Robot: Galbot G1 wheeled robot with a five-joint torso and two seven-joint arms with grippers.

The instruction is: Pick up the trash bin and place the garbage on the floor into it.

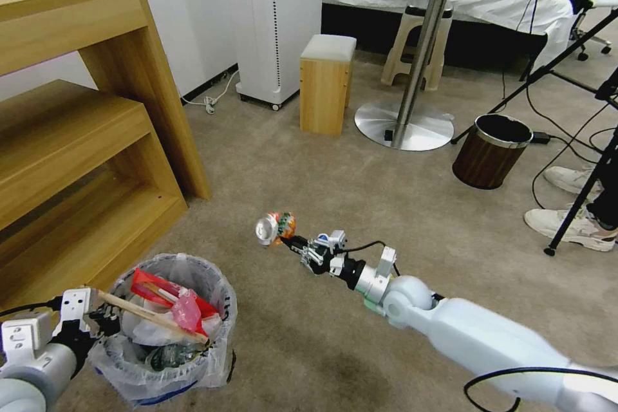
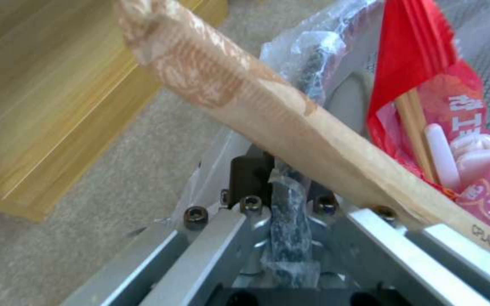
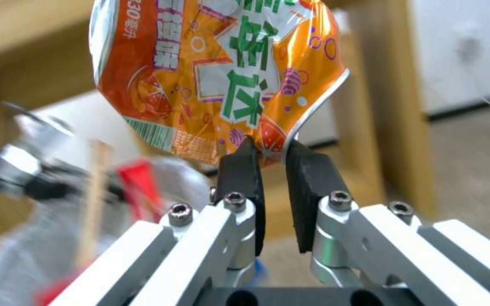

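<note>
Orange and crushed, the drink can (image 3: 217, 80) hangs between the black pads (image 3: 244, 187) of our right gripper (image 1: 297, 250), which is clamped on a thin fold of its lower edge. We pinch it there because the flattened metal gives a lip narrow enough for the jaws. The can is in the air above the beige floor (image 1: 335, 161), to the right of the trash bin (image 1: 168, 328) and a little farther from us, not yet over its opening.

Our left gripper (image 1: 103, 318) is closed on the near-left rim of the trash bin, with the bag's plastic (image 2: 290, 212) caught between the fingers. We judge that this grip keeps the trash bin steady and its mouth turned up. Inside the trash bin lie a red wrapper (image 2: 421, 63) and a wooden stick (image 2: 290, 123) that leans across the rim.
</note>
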